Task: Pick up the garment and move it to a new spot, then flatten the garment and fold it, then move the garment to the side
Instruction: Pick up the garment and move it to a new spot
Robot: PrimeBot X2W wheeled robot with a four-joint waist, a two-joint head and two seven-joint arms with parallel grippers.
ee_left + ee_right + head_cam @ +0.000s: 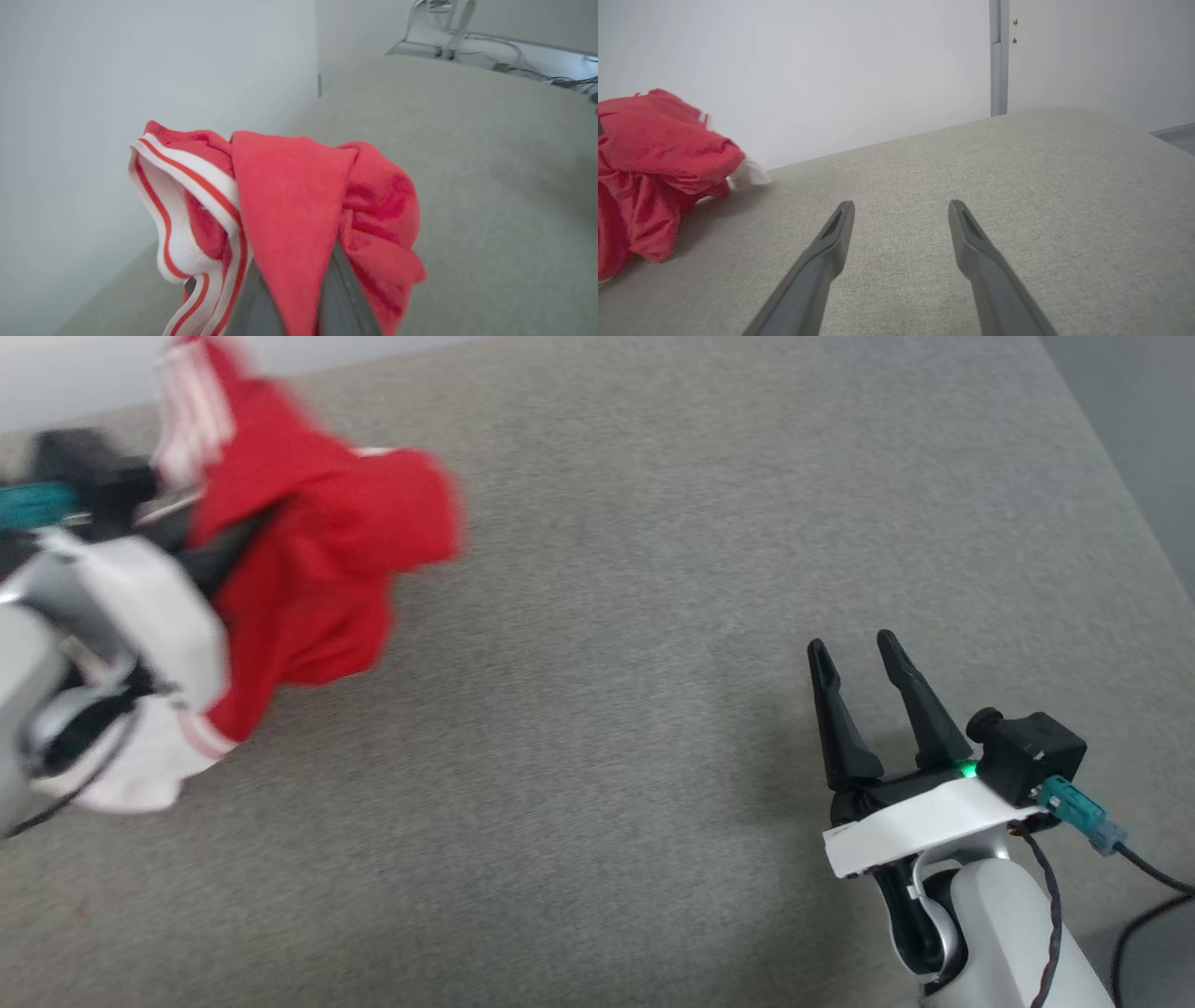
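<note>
The garment (317,560) is a bunched red jersey with white sleeves and red-and-white striped trim. It hangs at the far left of the head view, blurred, above the grey fabric surface (653,523). My left gripper (229,549) is shut on it. In the left wrist view a fold of the red garment (289,196) is pinched between the two grey fingers (252,303), and the striped trim (187,186) droops to their left. My right gripper (851,642) rests open at the lower right with nothing in it. In the right wrist view the right gripper (901,205) has the garment (654,154) far to its left.
The grey surface ends at an edge along the right (1111,457), with darker floor beyond. A pale wall (831,70) runs behind it. A metal frame with cables (467,37) stands past the far end. A black cable (1148,873) trails from my right wrist.
</note>
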